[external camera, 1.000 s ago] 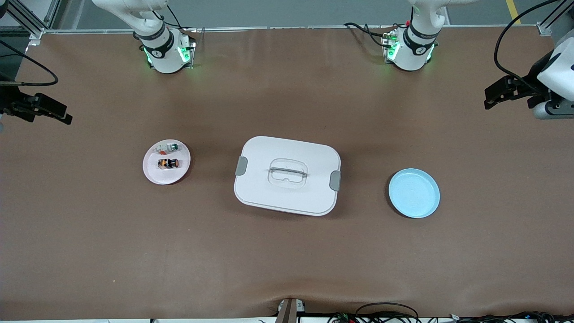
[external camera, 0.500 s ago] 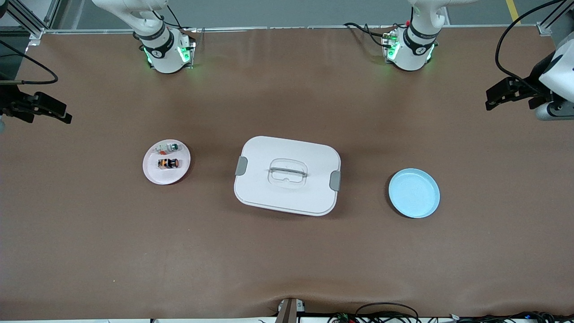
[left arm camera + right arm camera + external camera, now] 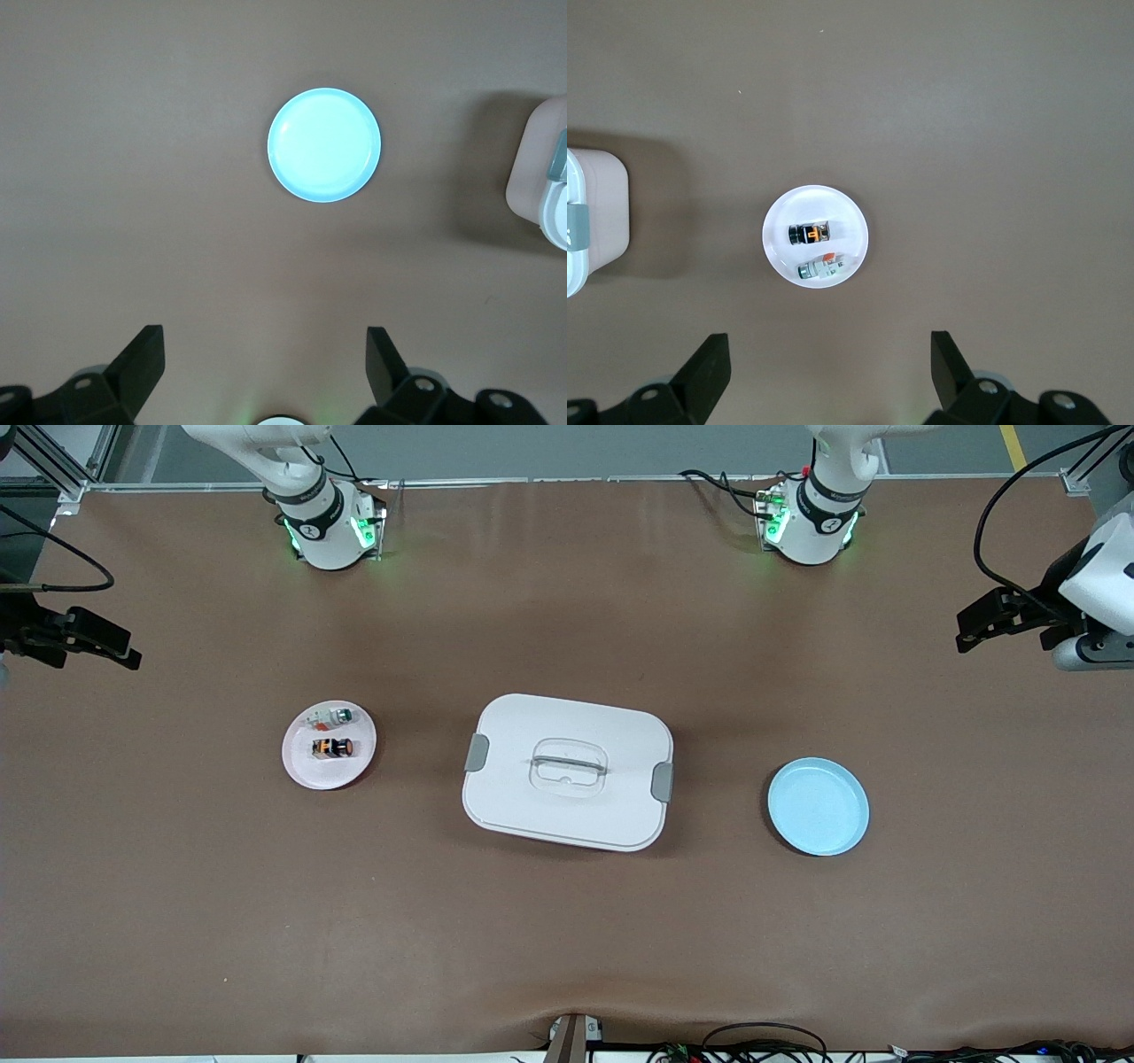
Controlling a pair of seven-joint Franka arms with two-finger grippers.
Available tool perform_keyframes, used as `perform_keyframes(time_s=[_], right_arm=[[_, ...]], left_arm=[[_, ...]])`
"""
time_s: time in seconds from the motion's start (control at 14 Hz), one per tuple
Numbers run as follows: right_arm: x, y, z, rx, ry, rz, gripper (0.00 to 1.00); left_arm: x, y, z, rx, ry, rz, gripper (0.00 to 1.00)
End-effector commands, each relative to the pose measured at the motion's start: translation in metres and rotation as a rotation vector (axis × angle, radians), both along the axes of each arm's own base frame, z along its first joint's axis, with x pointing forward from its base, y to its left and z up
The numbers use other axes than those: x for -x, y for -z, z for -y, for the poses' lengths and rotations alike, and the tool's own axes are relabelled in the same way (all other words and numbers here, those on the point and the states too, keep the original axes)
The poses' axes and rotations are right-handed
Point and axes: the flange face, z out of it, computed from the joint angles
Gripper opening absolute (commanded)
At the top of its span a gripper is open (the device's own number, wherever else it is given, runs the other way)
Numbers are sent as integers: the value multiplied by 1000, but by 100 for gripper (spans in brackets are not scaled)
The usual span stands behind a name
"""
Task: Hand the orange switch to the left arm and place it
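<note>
From the front, the box (image 3: pixel 567 771) sits mid-table between the pink plate (image 3: pixel 329 745), where the orange switch (image 3: pixel 332 747) lies beside a white switch (image 3: pixel 336 715), and an empty blue plate (image 3: pixel 818 806), likely the destination. Each wrist view shows its gripper, left gripper (image 3: pixel 264 352) and right gripper (image 3: pixel 830 355), high over its plate, jaws spread, holding nothing.

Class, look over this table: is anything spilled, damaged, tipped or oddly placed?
Nothing stands out. The orange switch lies beside the white switch on the pink plate; the box sits closed, slightly askew. The blue plate is bare. Left gripper and right gripper hang open.
</note>
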Motion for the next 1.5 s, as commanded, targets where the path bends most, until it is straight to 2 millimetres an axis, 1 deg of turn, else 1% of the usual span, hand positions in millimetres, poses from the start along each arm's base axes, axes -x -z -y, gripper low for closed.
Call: perform_keyframes(time_s=[0.0, 0.14, 0.21, 0.29, 0.36, 0.43, 0.57, 0.79, 0.86, 0.93, 1.07, 1.21, 1.29, 1.36, 1.43], right_arm=[[4, -7, 2, 2, 2, 16, 100], [3, -9, 3, 6, 4, 21, 100], [1, -12, 3, 5, 3, 36, 100], [-1, -21, 2, -1, 1, 61, 100], [-4, -23, 0, 0, -7, 64, 100], [-9, -16, -2, 6, -11, 52, 100], [-24, 9, -2, -5, -6, 14, 100], [-28, 17, -3, -6, -20, 0, 100], [-34, 30, -6, -3, -28, -24, 100], [-37, 38, -8, -3, -31, -32, 100], [-36, 61, -20, -4, -34, -60, 100], [-35, 87, -33, 4, 33, -81, 100], [-35, 101, -38, 5, 44, -94, 100], [-34, 121, -43, 1, 41, -94, 100], [-34, 137, -48, -1, 37, -84, 100]], left_arm=[[7, -6, -2, -18, 17, 24, 100], [7, -7, -2, -18, 18, 25, 100], [7, -6, -2, -19, 17, 24, 100], [8, -6, -3, -19, 17, 22, 100], [8, -7, -3, -19, 17, 23, 100], [8, -7, -3, -19, 15, 24, 100], [8, -6, -3, -17, 15, 22, 100], [8, -7, -3, -19, 15, 24, 100], [8, -7, -3, -17, 17, 23, 100], [8, -6, -3, -19, 15, 22, 100], [8, -6, -3, -19, 17, 22, 100], [8, -4, -3, -18, 17, 19, 100], [8, -4, -3, -19, 17, 19, 100], [8, -4, -3, -19, 17, 19, 100], [8, -4, -3, -18, 17, 19, 100]])
